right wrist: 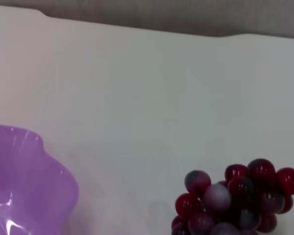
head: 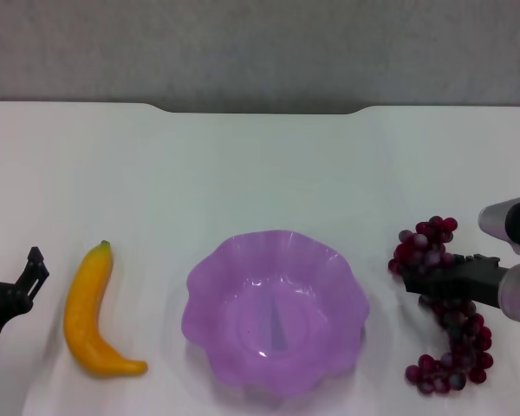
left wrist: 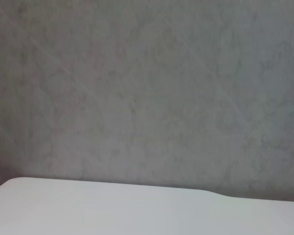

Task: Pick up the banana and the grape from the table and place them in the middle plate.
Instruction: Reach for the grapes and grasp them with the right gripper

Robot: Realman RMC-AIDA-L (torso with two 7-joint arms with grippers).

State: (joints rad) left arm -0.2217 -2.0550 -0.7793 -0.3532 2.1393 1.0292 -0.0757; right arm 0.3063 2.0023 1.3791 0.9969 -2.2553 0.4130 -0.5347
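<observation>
The long bunch of small, round, dark red-purple grapes (head: 442,308) lies on the right side of the plain white tabletop (head: 260,173), its long axis running from the far end toward the robot, well clear of the table's notched far edge. The right gripper (head: 420,277) reaches in from the right across the upper part of the bunch, roughly crosswise to that axis, its dark fingers lying among the berries; whether the jaws are closed on the bunch or merely around it cannot be told from these views. In the right wrist view the far end of the bunch (right wrist: 235,200) sits close below the camera, with bare table between it and the wavy rim of the translucent light purple scalloped plate (right wrist: 29,171). That plate (head: 276,314) is empty and lies to the left of the grapes, so the carry looks like a short sideways move over open table. The smooth, curved yellow-orange banana (head: 91,312) lies beyond the plate's left side, also lengthwise toward the robot, just beside the left gripper (head: 22,290), whose fingers appear parted and hold nothing.
</observation>
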